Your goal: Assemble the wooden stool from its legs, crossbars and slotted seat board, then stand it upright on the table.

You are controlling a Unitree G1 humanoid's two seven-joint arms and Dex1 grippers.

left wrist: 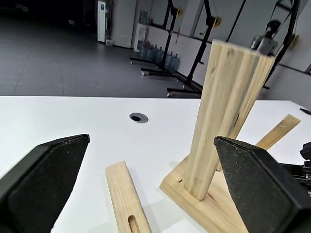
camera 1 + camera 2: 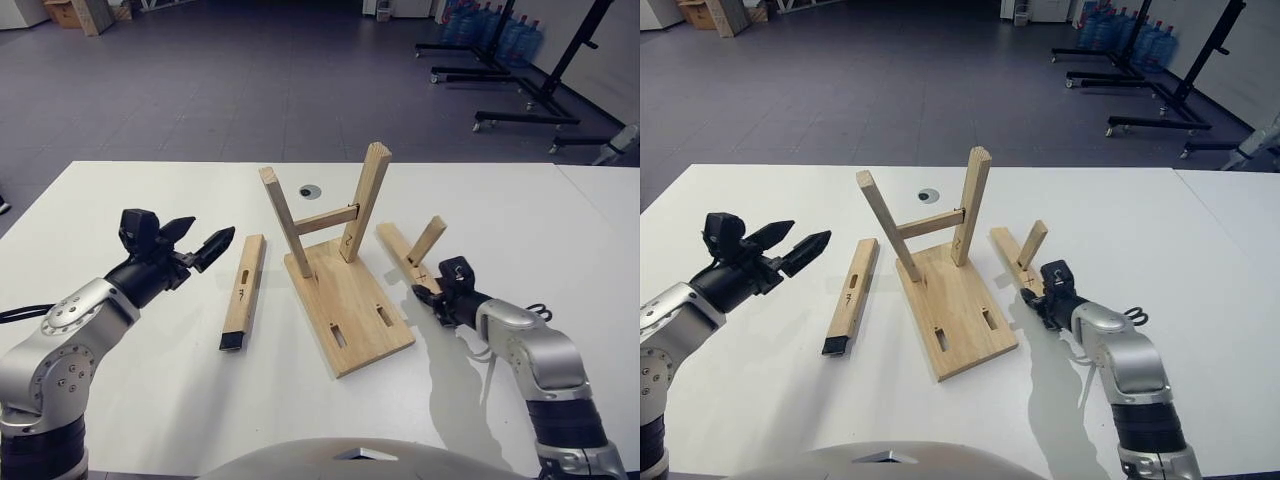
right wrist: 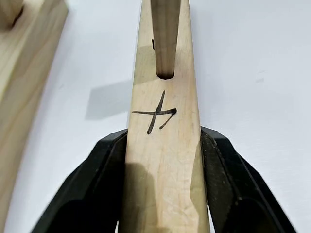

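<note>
The right gripper (image 3: 164, 138) is clamping the 3 o'clock leg (image 2: 393, 242), likely to slot it into the board (image 2: 350, 300), while the left gripper (image 2: 207, 232) is hovering, fingers apart, near the 9 o'clock leg (image 2: 244, 290).

— What do the arms look like?
— The left arm (image 2: 75, 330) and right arm (image 2: 525, 345) have rounded silver-grey shells. Small screws dot the left one's joint disc (image 2: 62, 318), and black bands sit behind the elbows.
— And the grippers?
— The left gripper (image 2: 210, 230) and right gripper (image 2: 430, 292) are matte black with wedge-shaped fingers (image 1: 43, 170). Thin black cables (image 2: 535, 312) loop behind the right wrist.
</note>
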